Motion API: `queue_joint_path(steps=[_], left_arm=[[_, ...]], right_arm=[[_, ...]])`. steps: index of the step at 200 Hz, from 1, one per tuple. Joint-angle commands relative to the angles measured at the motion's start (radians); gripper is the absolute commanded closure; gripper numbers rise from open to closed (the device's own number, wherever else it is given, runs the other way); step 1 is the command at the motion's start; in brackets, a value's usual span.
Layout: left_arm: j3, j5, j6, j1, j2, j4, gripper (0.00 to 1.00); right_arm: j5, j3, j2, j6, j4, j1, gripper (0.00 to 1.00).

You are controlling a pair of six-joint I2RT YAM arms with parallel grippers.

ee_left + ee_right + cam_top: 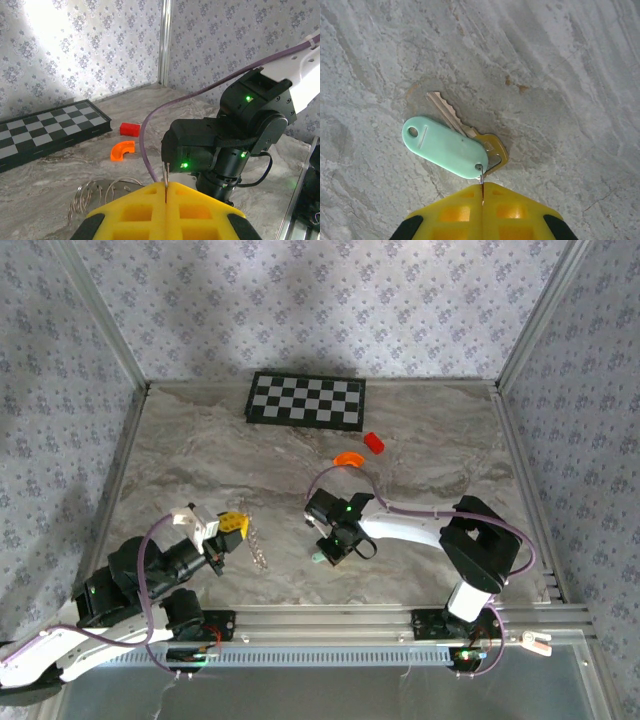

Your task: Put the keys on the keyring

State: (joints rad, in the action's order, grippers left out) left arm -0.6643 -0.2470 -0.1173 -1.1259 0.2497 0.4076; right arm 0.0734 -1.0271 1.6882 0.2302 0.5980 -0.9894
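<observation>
Right fingers (450, 216), fully closed, by mint tag (445, 147).

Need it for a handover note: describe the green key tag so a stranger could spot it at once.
On the marbled table, find the right gripper, its yellow fingers shut. At their tips lies an oblong tag across a metal key. It alone is mint green; the nearby curved piece is orange, the block red.
</observation>
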Motion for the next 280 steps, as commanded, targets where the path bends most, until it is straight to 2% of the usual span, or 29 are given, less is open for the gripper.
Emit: queue_joint_path(steps=[1, 27, 58, 86, 119, 200, 280], left_arm=[[-0.012, 0.018, 0.005, 0.002, -0.009, -0.060, 1.00], [-0.011, 0.022, 0.004, 0.002, -0.011, -0.058, 1.00], [-0.009, 0.024, 0.003, 0.002, -0.011, -0.061, 1.00], [-0.007, 0.028, 0.004, 0.002, -0.011, -0.062, 1.00], [-0.006, 0.028, 0.004, 0.002, -0.012, -0.062, 1.00], [-0.005, 0.032, 0.003, 0.002, -0.013, -0.064, 1.00], [-0.005, 0.035, 0.003, 0.002, -0.014, -0.065, 1.00]], right_arm=[[-0.027, 0.009, -0.017, 0.026, 0.014, 0.005, 1.00], [-0.027, 0.007, -0.030, 0.032, 0.014, 0.004, 0.89], [-0.010, 0.012, -0.048, 0.035, 0.013, 0.005, 0.70], [0.015, 0.009, -0.050, 0.038, 0.020, 0.017, 0.64], [0.016, -0.017, -0.027, 0.022, 0.036, 0.026, 0.64], [0.031, -0.089, 0.048, -0.022, 0.083, 0.004, 0.72], [-0.024, -0.118, 0.094, -0.034, 0.115, -0.012, 0.81]])
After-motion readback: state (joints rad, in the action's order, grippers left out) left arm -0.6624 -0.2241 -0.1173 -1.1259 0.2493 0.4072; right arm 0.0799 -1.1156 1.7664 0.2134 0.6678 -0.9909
